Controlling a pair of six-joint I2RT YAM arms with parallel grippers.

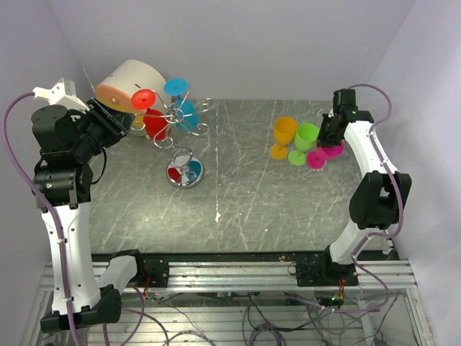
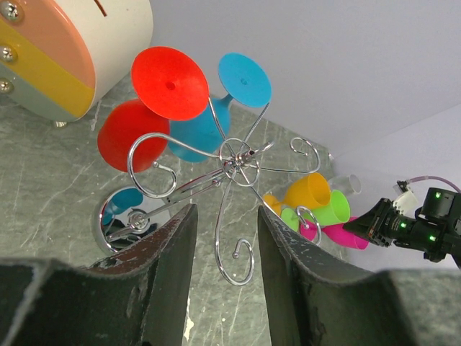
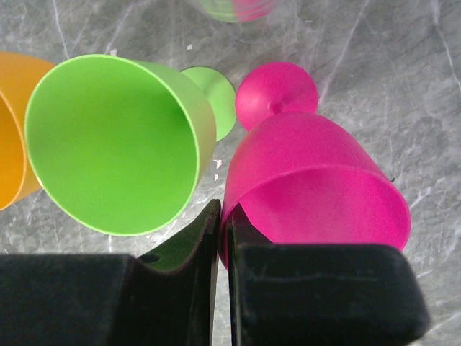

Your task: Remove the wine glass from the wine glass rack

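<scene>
Fingers (image 2: 173,274) of the left gripper (image 2: 226,213) stand apart and hold nothing, framing the wine glass rack (image 2: 238,155) just beyond their tips. Nearest the tips, one empty curled wire arm dips into the gap between them. Past it sits the hub where all the arms meet, with the round chrome base (image 2: 133,220) below and toward the left finger. Beyond the hub, on the left finger's side, the red wine glass (image 2: 137,137) and the blue wine glass (image 2: 198,133) hang bowl-down with their flat feet uppermost, touching or nearly touching one another. Each stem is mostly hidden behind its foot, so the curl that carries each glass cannot be told for certain. Both glasses look like moulded plastic and are judged light, stiff, unlikely to break, and smooth enough to slip. The best hold is probably across the bowl just under the stem, with the glass then slid outward along its wire. The rack is thin and springy and could tip or drag if pulled sideways. Beyond the red glass stands a beige drum (image 2: 65,43) on the grey table (image 2: 43,187). Farthest off, the right gripper (image 3: 223,216) has its fingers pressed almost together on the rim wall of a pink wine glass (image 3: 317,180). A green glass (image 3: 115,144) lies just beside its left finger, with an orange glass (image 3: 11,137) beyond that.
</scene>
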